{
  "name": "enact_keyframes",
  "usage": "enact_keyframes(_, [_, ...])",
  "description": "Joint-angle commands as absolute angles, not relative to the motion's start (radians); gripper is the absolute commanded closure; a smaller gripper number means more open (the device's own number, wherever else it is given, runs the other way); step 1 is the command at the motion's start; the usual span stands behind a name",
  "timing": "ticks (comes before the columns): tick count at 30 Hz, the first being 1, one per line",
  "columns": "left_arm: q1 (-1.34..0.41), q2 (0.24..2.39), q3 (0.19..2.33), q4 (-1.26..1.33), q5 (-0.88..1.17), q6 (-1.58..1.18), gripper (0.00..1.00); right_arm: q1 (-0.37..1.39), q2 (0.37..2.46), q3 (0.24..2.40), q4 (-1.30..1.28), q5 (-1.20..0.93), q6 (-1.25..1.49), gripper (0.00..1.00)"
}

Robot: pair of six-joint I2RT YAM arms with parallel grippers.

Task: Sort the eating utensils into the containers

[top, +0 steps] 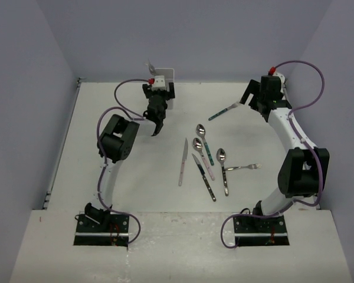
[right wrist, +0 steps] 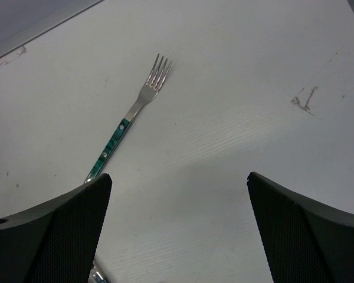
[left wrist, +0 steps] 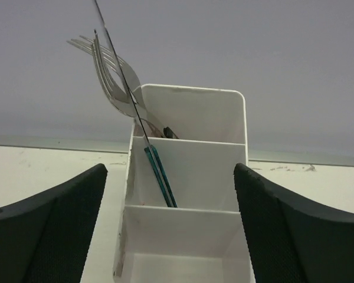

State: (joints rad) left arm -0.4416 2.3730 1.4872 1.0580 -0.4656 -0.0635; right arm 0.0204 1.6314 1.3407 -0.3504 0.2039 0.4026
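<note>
Plain lilac-grey wall [left wrist: 253, 59] over a white surface [left wrist: 35, 159] is all the left wrist cam shows behind the holder [left wrist: 189, 168], which stands dead ahead. On that side the left hand [left wrist: 170, 177] is spread wide with nothing in it, one finger either side of the holder, not touching it. A few forks [left wrist: 109, 73] lean out of the far compartment and a teal-handled knife [left wrist: 158, 172] stands in the middle one. Can't see anything in the near one.

Right wrist cam: the right hand [right wrist: 180, 177] is spread and empty too, hovering over a teal fork [right wrist: 121, 132] that lies flat with its tines pointing away. There are some scuffs [right wrist: 304, 100] on the surface here. I'd say this fork is the next pick. It's thin and flat, so come straight down, set the fingers across the handle rather than along it, and pinch mid-handle so it won't swing. It belongs at the back with the other forks.

Top cam: holder at the far edge by the left arm, teal fork far right, six more utensils [top: 197, 143] mid-surface, well apart from both hands. Same wall colour closes in three sides
</note>
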Motion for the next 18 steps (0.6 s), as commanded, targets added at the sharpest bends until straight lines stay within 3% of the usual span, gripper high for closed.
enact_keyframes(1, [-0.494,2.212,1.437,1.181,-0.540,0.041,0.08,0.017,1.617,1.376,-0.324,0.184,0.402,0.01])
enact_keyframes(3, [-0.515,2.151,1.407,1.157,-0.546,0.043,0.00,0.018,1.600,1.365,-0.322,0.180,0.406,0.01])
enact_keyframes(8, [-0.546,1.981,1.349,0.970,-0.555,-0.033,0.00,0.017,1.545,1.309,-0.301,0.164,0.417,0.01])
enact_keyframes(11, [-0.548,1.881,1.347,0.719,-0.456,-0.158,0.00,0.017,1.511,1.275,-0.305,0.153,0.423,0.01])
enact_keyframes(15, [-0.549,1.821,1.413,0.291,-0.141,-0.186,0.00,0.018,1.480,1.235,-0.330,0.152,0.439,0.01])
enact_keyframes(18, [-0.560,1.813,1.482,-0.175,-0.010,-0.193,0.00,0.017,1.467,1.216,-0.363,0.169,0.449,0.01])
